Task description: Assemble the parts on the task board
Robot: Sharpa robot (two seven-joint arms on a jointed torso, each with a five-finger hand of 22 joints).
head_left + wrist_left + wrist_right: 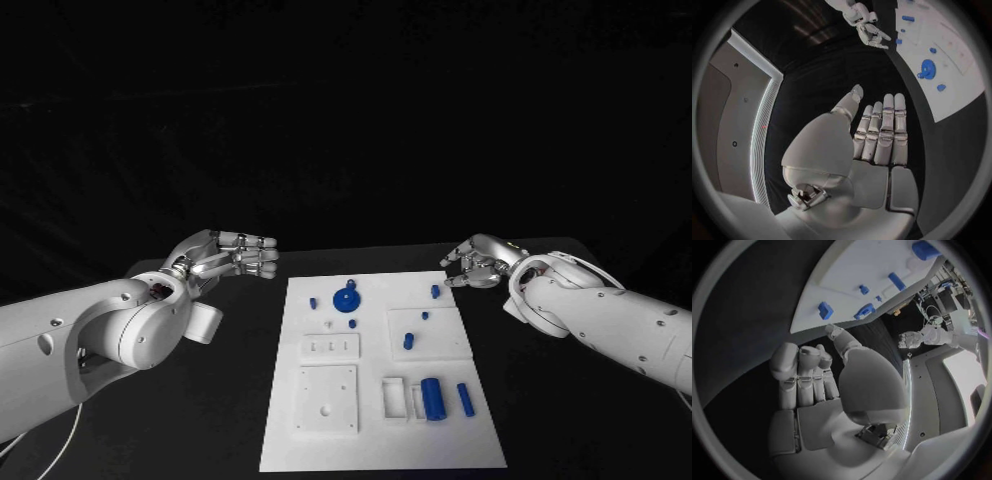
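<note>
The white task board (382, 440) lies in the middle of the black table. On it are a round blue part (348, 298) near the far edge, small blue pieces (408, 340) to its right, and a blue cylinder (430, 397) beside a slim blue pin (464, 399) lower down. My left hand (231, 255) hovers off the board's far left corner; its fingers (882, 135) are straight and side by side, the thumb apart, holding nothing. My right hand (479, 260) hovers off the far right corner, fingers curled in, palm empty.
The board (961, 85) has recessed white sockets, one square plate (329, 398) at its near left. Black table surface runs on both sides of the board. The left wrist view shows the right hand (867, 27) across the board; the right wrist view shows the left hand (912, 339).
</note>
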